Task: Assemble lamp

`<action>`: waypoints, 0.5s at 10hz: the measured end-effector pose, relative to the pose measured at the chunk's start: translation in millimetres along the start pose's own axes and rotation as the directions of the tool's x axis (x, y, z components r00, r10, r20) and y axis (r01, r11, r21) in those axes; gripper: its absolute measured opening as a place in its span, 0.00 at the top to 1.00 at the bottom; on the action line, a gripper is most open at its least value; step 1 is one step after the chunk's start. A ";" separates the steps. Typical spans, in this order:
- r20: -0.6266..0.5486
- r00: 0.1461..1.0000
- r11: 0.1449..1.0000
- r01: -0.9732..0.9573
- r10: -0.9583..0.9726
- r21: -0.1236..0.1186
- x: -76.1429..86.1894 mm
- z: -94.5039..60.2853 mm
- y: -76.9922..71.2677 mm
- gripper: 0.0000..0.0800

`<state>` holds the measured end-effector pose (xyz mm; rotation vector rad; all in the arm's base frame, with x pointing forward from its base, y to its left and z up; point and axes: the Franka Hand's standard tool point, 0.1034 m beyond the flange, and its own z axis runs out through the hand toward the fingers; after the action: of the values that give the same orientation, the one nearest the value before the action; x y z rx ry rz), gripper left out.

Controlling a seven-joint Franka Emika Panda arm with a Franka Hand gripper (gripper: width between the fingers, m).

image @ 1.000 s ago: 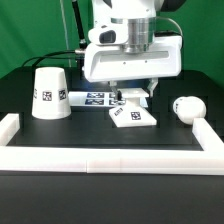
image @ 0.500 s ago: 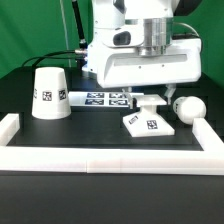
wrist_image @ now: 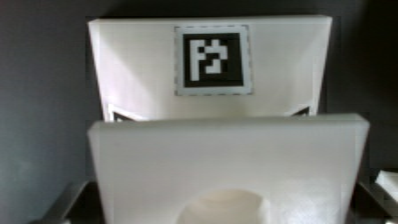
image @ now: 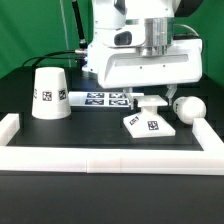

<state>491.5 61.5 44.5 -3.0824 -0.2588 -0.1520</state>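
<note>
The lamp's raised square base (image: 149, 124) lies on the dark table right of centre, its tag facing up. My gripper (image: 150, 102) is down at its top plate, with the fingers on either side of it. In the wrist view the base (wrist_image: 214, 140) fills the picture and its tag (wrist_image: 210, 60) shows; the dark fingers (wrist_image: 64, 205) sit at its two sides. The tapered shade (image: 47, 93) stands mouth-down at the exterior view's left. The round-headed bulb (image: 187, 107) lies at the right, close beside the base.
The marker board (image: 98, 98) lies flat behind the base, between shade and gripper. A long white border rail (image: 100, 160) runs along the front and turns up at both sides (image: 9, 128). The arm's white body hides the table's back.
From one second ago to half a second ago the gripper and the base moved together toward the exterior view's right, nearer the bulb. Nothing has moved since then.
</note>
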 end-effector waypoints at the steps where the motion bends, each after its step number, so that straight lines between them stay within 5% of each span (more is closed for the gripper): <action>1: -0.001 1.000 1.000 -0.014 0.014 0.001 0.4 0.3 0.2 0.33; 5: -0.053 0.988 0.989 -0.145 0.146 0.019 39.9 4.4 -1.4 0.33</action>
<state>530.9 69.7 44.3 -3.0622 -0.0315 -0.2262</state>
